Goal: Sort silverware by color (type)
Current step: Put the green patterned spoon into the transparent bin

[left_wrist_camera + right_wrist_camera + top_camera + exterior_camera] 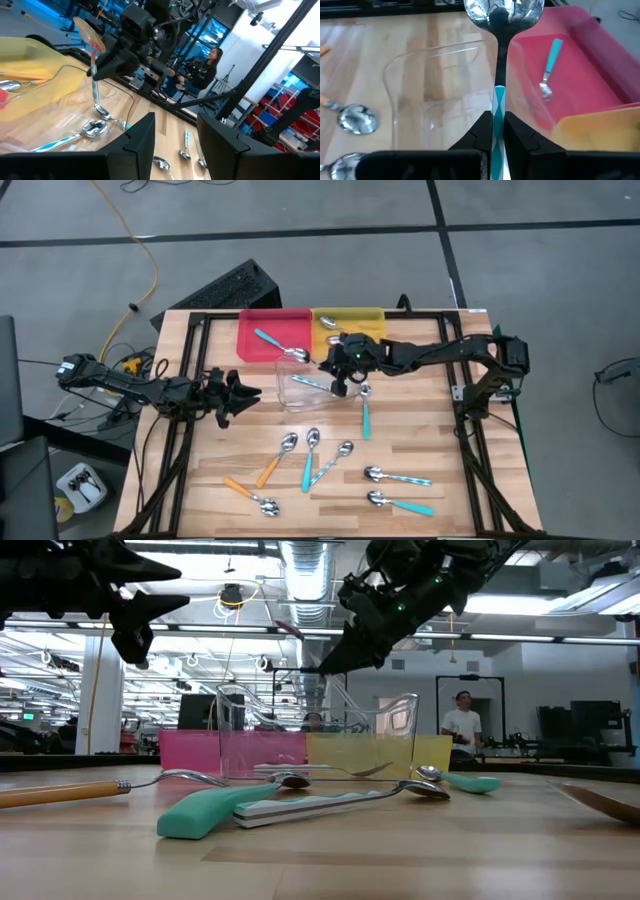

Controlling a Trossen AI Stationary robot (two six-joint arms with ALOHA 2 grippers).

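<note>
My right gripper (333, 377) (498, 131) hangs over the clear tray (300, 395) (395, 80), shut on a spoon with a pale blue striped handle (499, 102). The spoon's shiny bowl (503, 12) sticks up above the fingers. A teal spoon (270, 340) (551, 62) lies in the red tray (258, 330). In the yellow tray (368, 318) there is another spoon bowl (331, 323). Several teal, orange and pale blue spoons (308, 465) lie on the near half of the table. Left of the clear tray my left gripper (247, 393) (175, 145) is open and empty. My right gripper pinches the striped handle (499, 107) between its two fingers, close to where it joins the metal neck. The fingers slant down from the table's right and cross the spoon's handle. The spoon is lifted clear above the clear tray, bowl end raised (88, 31).
A teal spoon (365, 418) lies just right of the clear tray, its bowl (363, 391) under my right arm. Black frame rails (185, 380) run along the table's sides. People (462, 725) are in the room beyond the table.
</note>
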